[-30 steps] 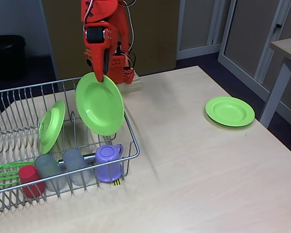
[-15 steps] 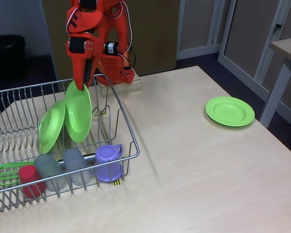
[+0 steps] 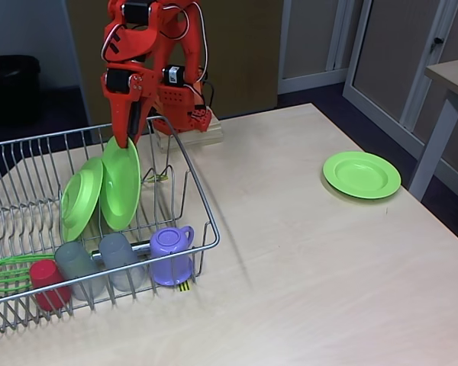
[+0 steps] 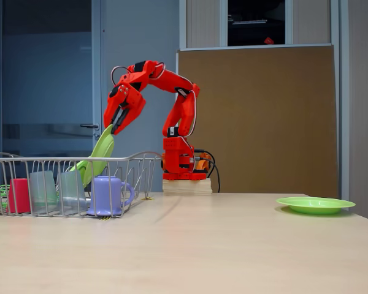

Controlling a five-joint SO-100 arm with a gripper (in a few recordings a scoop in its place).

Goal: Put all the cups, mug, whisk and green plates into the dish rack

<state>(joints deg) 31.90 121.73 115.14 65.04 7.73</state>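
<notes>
The orange two-finger gripper (image 3: 125, 139) was clamped on the top rim of a round lime-green plastic plate (image 3: 120, 185), which hung almost straight below it, standing on edge inside the large silver wire dish rack (image 3: 201, 204). The plate's flat face leaned toward a second identical green plate (image 3: 81, 200) already propped among the prongs just to its left in that fixed view; whether the two rims touched could not be told. In the side-on fixed view the held plate (image 4: 102, 150) tilted down and left from the gripper (image 4: 115, 125), so releasing it would seem to call for a slot beneath its lower rim. Along the rack's front stood a lilac-purple plastic mug with a side handle (image 3: 171, 256), two translucent grey-blue tumblers (image 3: 119, 260), (image 3: 77, 267) and a shorter opaque red cup (image 3: 47, 283), all smooth and glossy, with the green wire loops of the whisk (image 3: 4, 272) lying at the left end. The third green plate (image 3: 362, 174) lay flat on the pale wooden table (image 3: 305, 259), well apart from the rack and from the arm.
</notes>
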